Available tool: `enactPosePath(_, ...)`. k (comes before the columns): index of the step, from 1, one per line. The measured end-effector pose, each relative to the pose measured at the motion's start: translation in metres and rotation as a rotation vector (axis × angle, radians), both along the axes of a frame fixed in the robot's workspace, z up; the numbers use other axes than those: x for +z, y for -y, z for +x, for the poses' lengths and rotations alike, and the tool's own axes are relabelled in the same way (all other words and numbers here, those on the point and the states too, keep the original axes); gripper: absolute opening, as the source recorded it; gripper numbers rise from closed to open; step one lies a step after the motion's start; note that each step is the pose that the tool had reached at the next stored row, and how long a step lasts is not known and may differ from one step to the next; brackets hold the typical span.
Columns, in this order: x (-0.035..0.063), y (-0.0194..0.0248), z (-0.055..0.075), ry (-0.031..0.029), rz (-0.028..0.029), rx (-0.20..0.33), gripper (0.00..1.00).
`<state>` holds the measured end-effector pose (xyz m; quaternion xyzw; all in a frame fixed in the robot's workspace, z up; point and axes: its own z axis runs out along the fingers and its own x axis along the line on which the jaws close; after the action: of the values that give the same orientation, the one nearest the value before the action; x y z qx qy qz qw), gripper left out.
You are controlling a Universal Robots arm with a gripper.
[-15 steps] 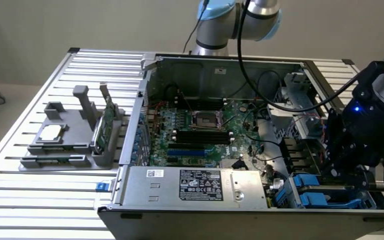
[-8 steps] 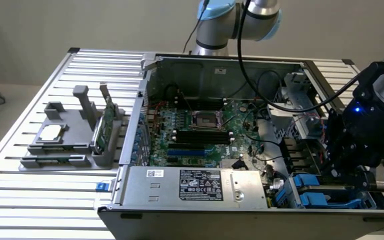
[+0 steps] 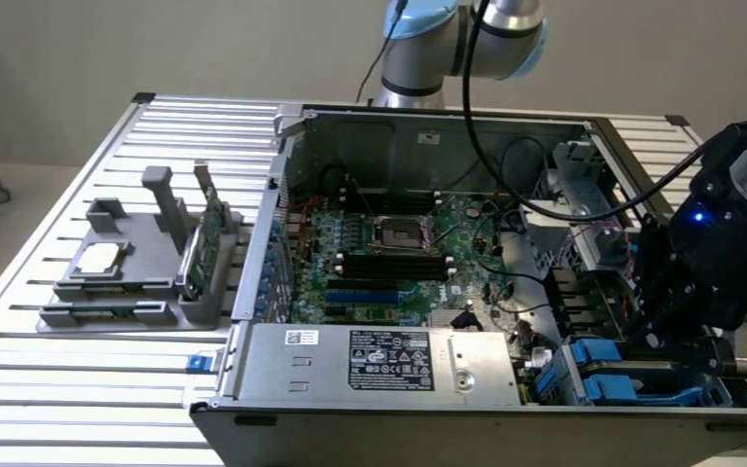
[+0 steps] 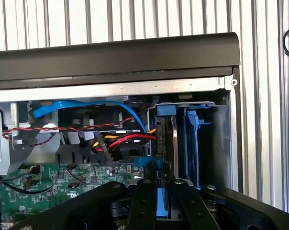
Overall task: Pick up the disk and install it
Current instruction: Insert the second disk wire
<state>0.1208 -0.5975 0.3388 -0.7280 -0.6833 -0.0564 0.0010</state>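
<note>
Disk (image 4: 166, 143) upright in case bay, between hand (image 4: 158, 184) fingers.

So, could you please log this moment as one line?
pincer: shut on disk | disk: upright in drive bay | case: open

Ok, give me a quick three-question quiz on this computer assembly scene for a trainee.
1. True or false: the gripper is over the middle of the motherboard.
2. The carrier of the disk is: A red, B blue, C yellow.
3. What stands on edge in the grey fixture on the table?
Key: 1 false, it is at the drive bay; 2 B; 3 the green circuit card.
</note>
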Motion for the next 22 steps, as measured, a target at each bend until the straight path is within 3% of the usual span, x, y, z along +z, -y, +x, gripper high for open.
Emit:
enactPosePath(4,0.0001,0.0005,-0.0001,0.0001,0.0018,0.004,0.16)
enactPosePath(15,-0.0011,0.0034,-0.0003,0.0005,0.0296,0.038,0.16)
enactPosePath(22,-0.0011,0.0065,-0.0002,0.0004,0.0350,0.046,0.16)
